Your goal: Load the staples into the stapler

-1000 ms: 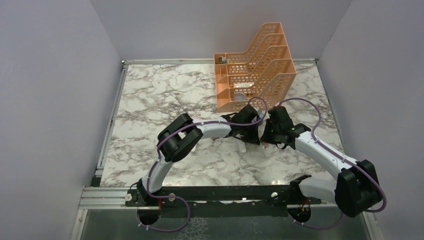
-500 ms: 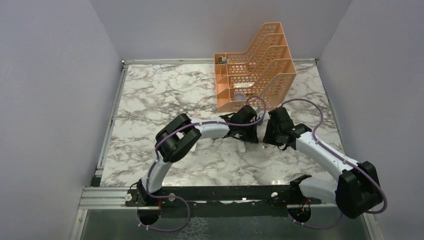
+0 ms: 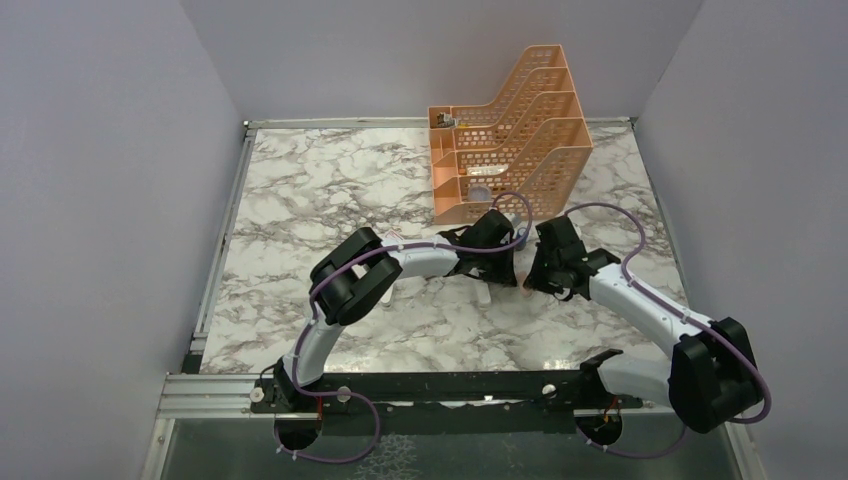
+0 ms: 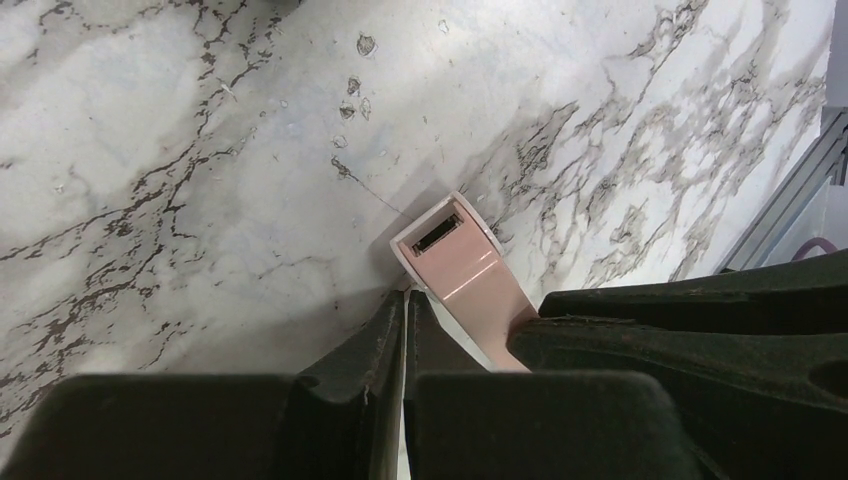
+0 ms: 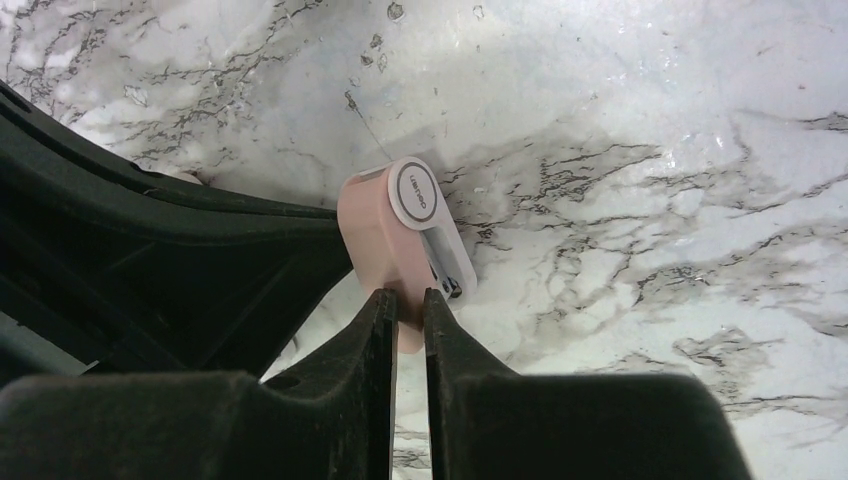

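Note:
The pink stapler [image 4: 462,262] with a white base lies on the marble table between my two grippers. My left gripper [image 4: 404,300] is shut, and its tips are at the stapler's pink side. My right gripper [image 5: 410,296] is shut on the pink top of the stapler [image 5: 380,235], near its round white hinge cap. In the top view the left gripper [image 3: 505,274] and right gripper [image 3: 530,282] meet tip to tip, hiding most of the stapler [image 3: 484,296]. The staples and their red box are out of view.
An orange mesh file rack [image 3: 510,130] stands at the back, just behind both wrists. Walls close the table on the left, right and back. A metal rail [image 3: 215,270] runs along the left edge.
The right wrist has shifted slightly; the left arm has barely moved. Both grippers stay together at the stapler.

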